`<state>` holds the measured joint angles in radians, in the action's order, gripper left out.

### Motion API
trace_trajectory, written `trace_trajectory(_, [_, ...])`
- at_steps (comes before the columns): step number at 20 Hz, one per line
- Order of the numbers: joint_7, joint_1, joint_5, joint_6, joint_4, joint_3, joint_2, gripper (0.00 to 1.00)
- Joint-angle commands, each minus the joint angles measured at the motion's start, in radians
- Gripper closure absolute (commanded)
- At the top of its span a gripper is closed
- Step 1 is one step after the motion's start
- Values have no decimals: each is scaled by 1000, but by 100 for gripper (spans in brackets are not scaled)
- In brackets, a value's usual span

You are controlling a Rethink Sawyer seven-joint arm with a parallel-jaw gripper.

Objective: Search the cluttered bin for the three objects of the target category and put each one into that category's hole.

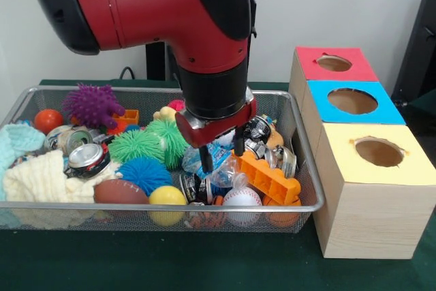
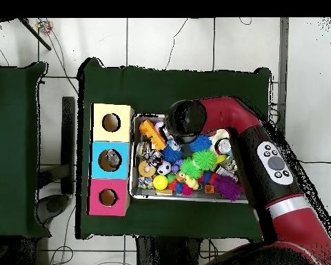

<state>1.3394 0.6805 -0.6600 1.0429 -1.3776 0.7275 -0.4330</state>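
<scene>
The cluttered bin, a silver wire-mesh basket [image 1: 170, 207], is full of toys, cans and cloths; it also shows in the overhead view [image 2: 133, 159]. My gripper [image 1: 221, 155] reaches down into its right half. It is open, with a finger on each side of a crumpled clear plastic bottle with a blue label [image 1: 216, 158]. In the overhead view the black wrist hides the gripper. Three wooden boxes with round holes stand beside the basket: red top [image 1: 334, 63], blue top [image 1: 352, 101], yellow top [image 1: 379, 152].
Around the gripper lie an orange brick [image 1: 267, 176], a baseball [image 1: 242, 199], a yellow ball [image 1: 167, 197], a football [image 1: 120, 191], green [image 1: 136, 144], blue [image 1: 144, 172] and purple [image 1: 93, 105] spiky balls, crushed cans [image 1: 87, 158] and knit cloths [image 1: 41, 178].
</scene>
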Motion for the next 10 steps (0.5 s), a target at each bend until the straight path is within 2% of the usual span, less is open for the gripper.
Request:
trace_trajectory(1, [-368, 37, -83, 60, -2, -21, 53, 0])
trace_trajectory(10, [-384, 52, -112, 76, -28, -24, 86, 0])
